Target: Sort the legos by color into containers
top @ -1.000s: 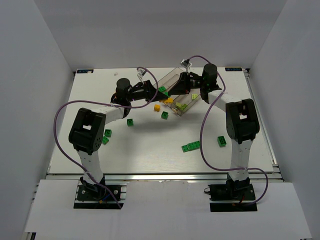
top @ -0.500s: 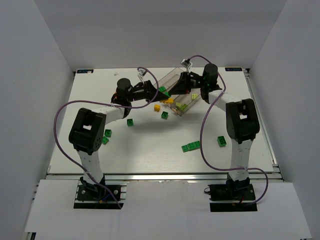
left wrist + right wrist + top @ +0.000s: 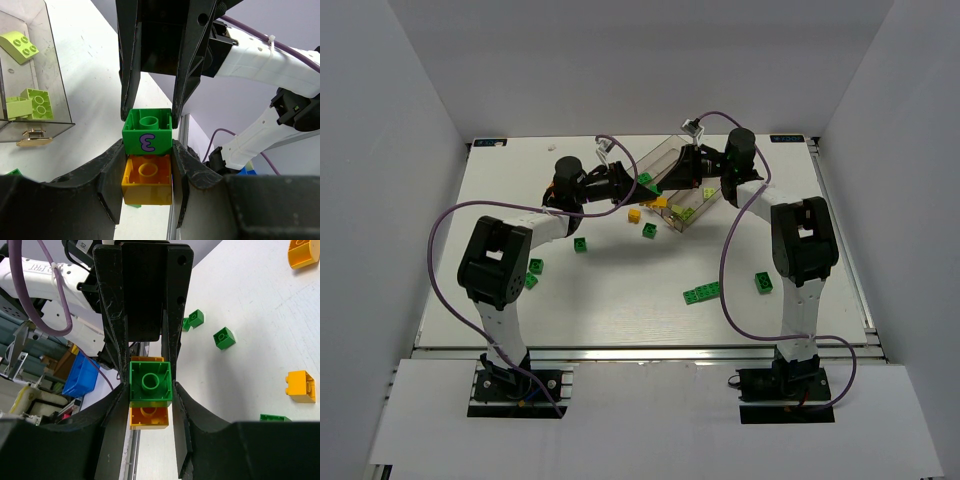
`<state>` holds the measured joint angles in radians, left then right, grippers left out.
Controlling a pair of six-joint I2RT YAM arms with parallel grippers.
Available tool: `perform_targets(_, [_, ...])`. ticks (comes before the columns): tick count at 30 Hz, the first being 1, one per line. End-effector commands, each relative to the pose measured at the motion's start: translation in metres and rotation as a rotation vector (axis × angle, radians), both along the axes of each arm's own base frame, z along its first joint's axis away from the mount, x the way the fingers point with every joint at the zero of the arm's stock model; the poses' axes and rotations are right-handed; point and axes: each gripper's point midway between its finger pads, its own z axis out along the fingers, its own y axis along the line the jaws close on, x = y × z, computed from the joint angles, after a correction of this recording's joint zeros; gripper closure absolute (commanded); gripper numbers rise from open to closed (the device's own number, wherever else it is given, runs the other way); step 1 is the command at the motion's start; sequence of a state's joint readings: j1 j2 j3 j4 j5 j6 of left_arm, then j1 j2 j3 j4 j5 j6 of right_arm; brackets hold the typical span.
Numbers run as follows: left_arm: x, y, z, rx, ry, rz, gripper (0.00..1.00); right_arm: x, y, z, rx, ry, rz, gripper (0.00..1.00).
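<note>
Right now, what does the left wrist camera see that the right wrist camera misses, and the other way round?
Only the left wrist view shows the clear container holding pale yellow-green bricks, and a purple 3 on the green brick. Only the right wrist view shows the table with loose orange bricks and dark green bricks. Both show the brick pair, green on orange, clamped between the left gripper and right gripper.

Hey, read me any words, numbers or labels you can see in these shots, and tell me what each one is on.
"3": printed in purple on the side of the green brick, left wrist view.
Small sticker at the top of the right wrist view: too blurred to read.
Nothing else is readable.
</note>
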<state>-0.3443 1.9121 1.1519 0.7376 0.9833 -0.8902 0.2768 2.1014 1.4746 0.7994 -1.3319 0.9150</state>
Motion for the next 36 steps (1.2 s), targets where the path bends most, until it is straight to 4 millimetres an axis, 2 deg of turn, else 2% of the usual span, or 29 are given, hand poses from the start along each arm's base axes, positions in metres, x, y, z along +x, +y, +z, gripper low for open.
perform_targets(1, [-0.019, 0.008, 0.017, 0.004, -0.035, -0.05, 0.92, 0.026, -0.027, 0.013, 0.027, -0.079, -0.097, 0.89])
perform_targets(16, [-0.022, 0.01, 0.013, 0.016, -0.025, -0.053, 0.91, 0.03, -0.031, 0.013, 0.029, -0.083, -0.107, 0.89])
perform_targets(19, [-0.018, 0.01, 0.008, 0.034, -0.021, -0.043, 0.91, 0.033, -0.031, 0.012, 0.029, -0.085, -0.109, 0.89])
perform_targets(26, [-0.002, 0.006, 0.011, 0.029, -0.036, -0.031, 0.91, 0.042, -0.033, 0.013, 0.032, -0.103, -0.12, 0.89])
perform_targets(36, [-0.007, 0.008, 0.006, 0.034, -0.02, -0.038, 0.91, 0.051, -0.043, 0.013, 0.031, -0.11, -0.141, 0.89])
